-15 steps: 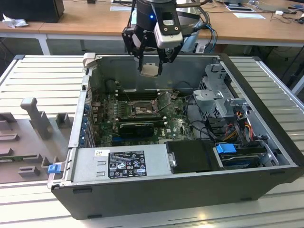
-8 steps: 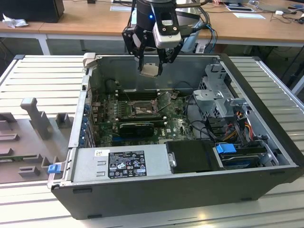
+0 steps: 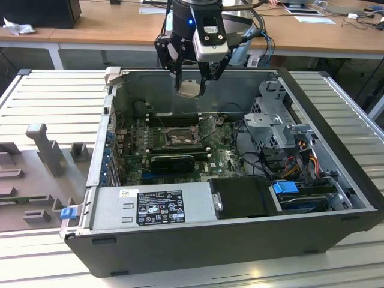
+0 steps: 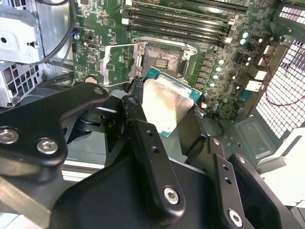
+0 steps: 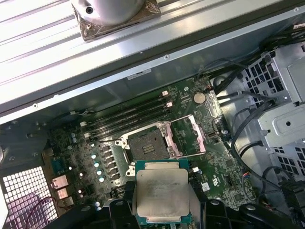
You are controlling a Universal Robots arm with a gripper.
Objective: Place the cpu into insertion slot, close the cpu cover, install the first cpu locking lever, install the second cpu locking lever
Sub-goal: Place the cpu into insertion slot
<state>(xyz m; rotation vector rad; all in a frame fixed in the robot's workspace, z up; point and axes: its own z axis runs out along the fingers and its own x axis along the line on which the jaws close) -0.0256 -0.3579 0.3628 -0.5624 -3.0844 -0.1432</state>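
Observation:
My gripper (image 3: 191,83) hangs above the open computer case, shut on the cpu (image 3: 189,89), a flat square chip with a pale silver top. Both wrist views show the cpu (image 4: 167,101) (image 5: 162,193) clamped by its edges between the black fingers (image 4: 138,119). Below it, apart from the chip, lies the insertion slot (image 5: 149,144) (image 4: 164,59) (image 3: 177,137), a dark square socket on the green motherboard. The cpu cover (image 5: 188,135) (image 4: 118,63) stands swung open beside the socket, leaving it uncovered.
Long black memory slots (image 5: 127,117) run behind the socket. A black card (image 3: 171,160) lies in front of it. A grey drive cage (image 3: 277,120) with cables fills the exterior view's right. The power supply (image 3: 153,207) lies along the near wall. Grey fixture blocks (image 3: 45,147) stand outside.

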